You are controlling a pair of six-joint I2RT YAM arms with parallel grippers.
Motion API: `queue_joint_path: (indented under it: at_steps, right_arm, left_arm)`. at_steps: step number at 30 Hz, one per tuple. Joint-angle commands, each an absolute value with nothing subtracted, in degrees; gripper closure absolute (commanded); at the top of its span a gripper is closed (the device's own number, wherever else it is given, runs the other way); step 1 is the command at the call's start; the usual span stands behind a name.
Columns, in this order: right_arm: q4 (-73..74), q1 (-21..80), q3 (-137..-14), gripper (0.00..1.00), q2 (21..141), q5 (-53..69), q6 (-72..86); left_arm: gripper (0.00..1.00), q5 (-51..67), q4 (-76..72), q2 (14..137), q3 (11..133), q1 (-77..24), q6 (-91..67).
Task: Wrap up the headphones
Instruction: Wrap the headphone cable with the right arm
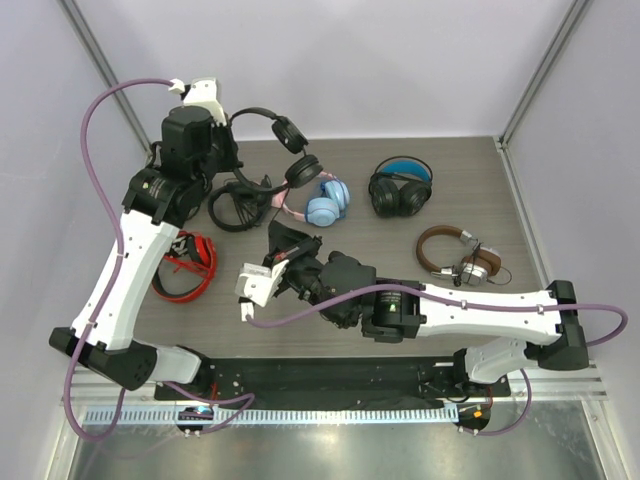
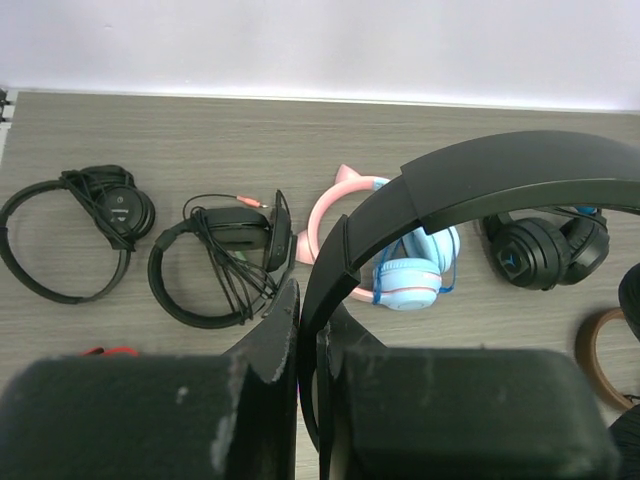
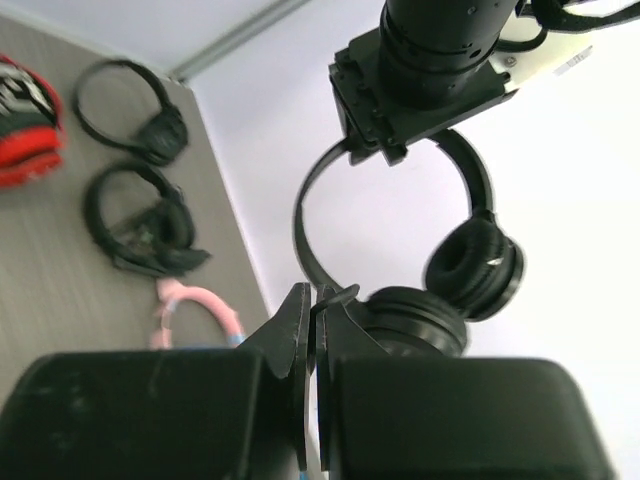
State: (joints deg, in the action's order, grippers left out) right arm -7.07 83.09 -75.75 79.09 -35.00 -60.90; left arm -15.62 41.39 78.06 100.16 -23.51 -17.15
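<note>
While the left claw (image 2: 306, 312) pinches the headphones (image 2: 500, 175) by the headband above the counter (image 2: 300, 130), the right claw (image 3: 316, 300) sits pressed together close beside them.

Robot lab, test cell. Bare pale walls (image 1: 350, 60) around me, metal frame posts (image 1: 535, 75) at back corners. Wood-grain table (image 1: 500, 200) serves as bench. My left arm (image 1: 130, 265) and right arm (image 1: 490, 300) bolted to black rail (image 1: 330, 372) at near edge. Purple cables (image 1: 86, 130) loop loose off both. Headphone samples spread over table: red pair (image 1: 195, 265), pink-blue pair (image 1: 327, 203), black-blue pair (image 1: 400, 188), brown pair (image 1: 450, 255).
</note>
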Motion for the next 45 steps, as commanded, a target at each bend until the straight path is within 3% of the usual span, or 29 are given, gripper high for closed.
queue_joint_path:
  at_steps: [1,12,27,36,38,42,45]
  right_arm:
    - [-5.8,83.4,-79.0,0.99,79.9,-40.1,-73.7]
    - [-0.7,83.4,-83.1,0.99,83.8,-51.8,-85.8]
    - [4.2,83.0,-74.5,0.99,79.2,-58.3,-75.3]
    - [4.8,77.8,-72.0,0.99,76.8,-62.0,-73.7]
    - [1.7,76.4,-71.7,0.99,76.6,-62.1,-74.2]
    - [-23.2,75.3,-67.0,0.99,76.1,-60.6,-87.2]
    - [-33.9,74.3,-67.2,0.99,78.6,-58.4,-92.8]
  left_arm:
    - [1.00,-17.5,38.0,76.3,101.1,-23.5,-16.1]
    - [1.00,-22.4,37.3,75.1,100.4,-23.5,-14.9]
    - [1.00,-25.6,32.5,72.2,98.2,-23.4,-16.7]
    - [1.00,-25.0,31.7,72.2,97.7,-23.4,-17.2]
    - [1.00,-24.3,31.9,72.3,97.4,-23.4,-17.3]
    - [1.00,-22.4,32.3,72.8,96.8,-23.4,-17.5]
    - [1.00,-20.9,32.3,72.8,96.2,-23.4,-17.8]
